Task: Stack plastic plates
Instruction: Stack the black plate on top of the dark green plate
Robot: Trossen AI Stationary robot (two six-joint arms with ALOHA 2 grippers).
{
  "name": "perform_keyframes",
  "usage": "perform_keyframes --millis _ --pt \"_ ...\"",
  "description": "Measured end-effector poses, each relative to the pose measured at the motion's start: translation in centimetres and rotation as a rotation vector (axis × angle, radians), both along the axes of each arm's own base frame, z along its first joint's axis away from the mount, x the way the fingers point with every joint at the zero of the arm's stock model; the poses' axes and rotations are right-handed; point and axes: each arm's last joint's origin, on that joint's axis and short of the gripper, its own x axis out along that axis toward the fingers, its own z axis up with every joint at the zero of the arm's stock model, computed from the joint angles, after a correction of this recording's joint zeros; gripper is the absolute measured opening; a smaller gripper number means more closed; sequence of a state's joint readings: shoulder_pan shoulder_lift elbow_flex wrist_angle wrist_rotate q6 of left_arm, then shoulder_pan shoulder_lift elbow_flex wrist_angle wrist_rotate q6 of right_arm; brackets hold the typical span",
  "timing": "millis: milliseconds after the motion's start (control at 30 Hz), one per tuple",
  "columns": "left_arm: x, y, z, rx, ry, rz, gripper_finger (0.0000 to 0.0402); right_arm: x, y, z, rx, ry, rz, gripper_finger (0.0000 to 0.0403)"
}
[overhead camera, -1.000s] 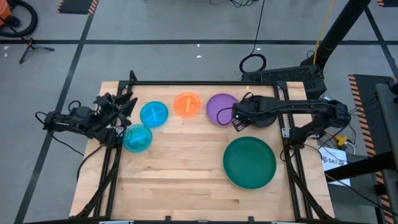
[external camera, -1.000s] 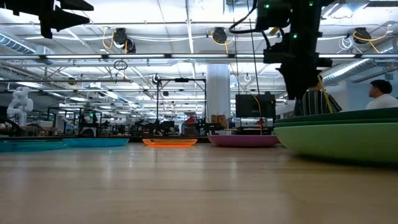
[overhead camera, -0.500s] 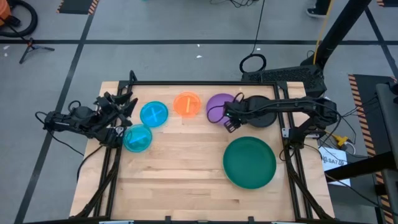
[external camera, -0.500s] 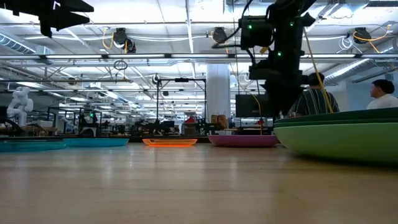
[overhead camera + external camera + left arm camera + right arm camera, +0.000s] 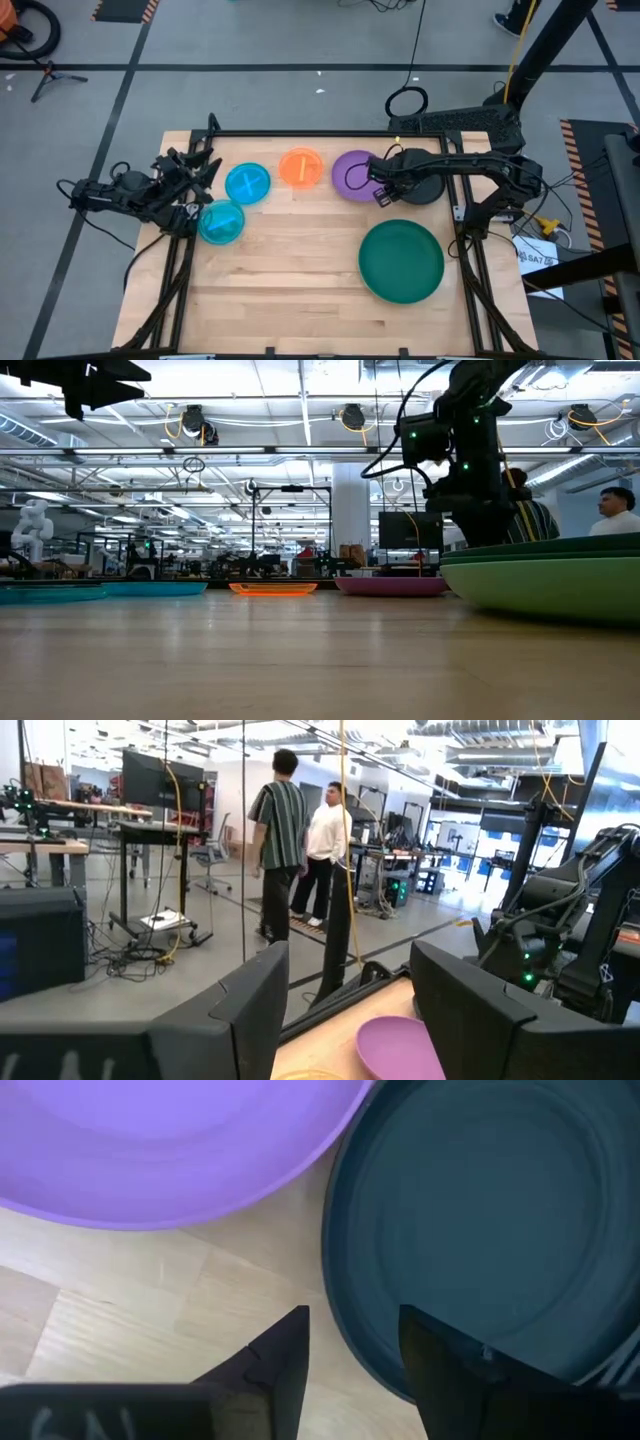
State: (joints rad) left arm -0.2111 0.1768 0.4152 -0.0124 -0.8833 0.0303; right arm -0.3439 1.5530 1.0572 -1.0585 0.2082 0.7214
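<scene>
1. Overhead, the right gripper (image 5: pixel 379 186) hovered at the far side of the table (image 5: pixel 300 280), between the purple plate (image 5: pixel 352 175) and the black plate (image 5: pixel 424 188).
2. Its wrist camera showed the two dark fingers (image 5: pixel 275 1360) parted by a narrow gap with nothing between them, one tip over bare wood and the other above the black plate's (image 5: pixel 490 1220) rim.
3. The purple plate (image 5: pixel 170 1140) lay just beside the black one.
4. The large dark green plate (image 5: pixel 401 261) sat near the right edge, topping a stack whose light green plate (image 5: pixel 545 585) showed beneath it from table height.
5. The orange plate (image 5: pixel 300 166) rested left of the purple one, with two cyan-blue plates (image 5: pixel 247 183) (image 5: pixel 221 221) farther left.
6. The left gripper (image 5: pixel 203 168) waited at the table's left edge, its fingers (image 5: pixel 240 1010) spread apart and empty.
7. Two people (image 5: pixel 300 845) stood in the room beyond the table.
</scene>
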Motion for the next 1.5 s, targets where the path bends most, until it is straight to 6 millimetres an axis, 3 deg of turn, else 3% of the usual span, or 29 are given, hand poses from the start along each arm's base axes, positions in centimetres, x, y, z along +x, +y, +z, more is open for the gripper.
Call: perform_keyframes --millis 467,1100,1267,1500 --pt "0.0 0.0 0.0 -0.004 -0.002 -0.001 0.0214 -0.7 0.2 -3.1 -0.021 -0.051 0.024 0.0146" --pt "0.0 0.0 -0.1 -0.003 0.003 0.0 0.0214 -1.2 0.3 -4.6 -0.056 -0.069 0.026 0.0141" --pt "0.0 0.0 -0.1 -0.003 0.003 0.0 0.0214 -1.3 0.3 -4.8 -0.055 -0.062 0.025 0.0112" --pt "0.0 0.0 -0.1 -0.005 0.001 -0.001 0.0214 -1.3 0.3 -4.8 -0.055 -0.063 0.025 0.0035"
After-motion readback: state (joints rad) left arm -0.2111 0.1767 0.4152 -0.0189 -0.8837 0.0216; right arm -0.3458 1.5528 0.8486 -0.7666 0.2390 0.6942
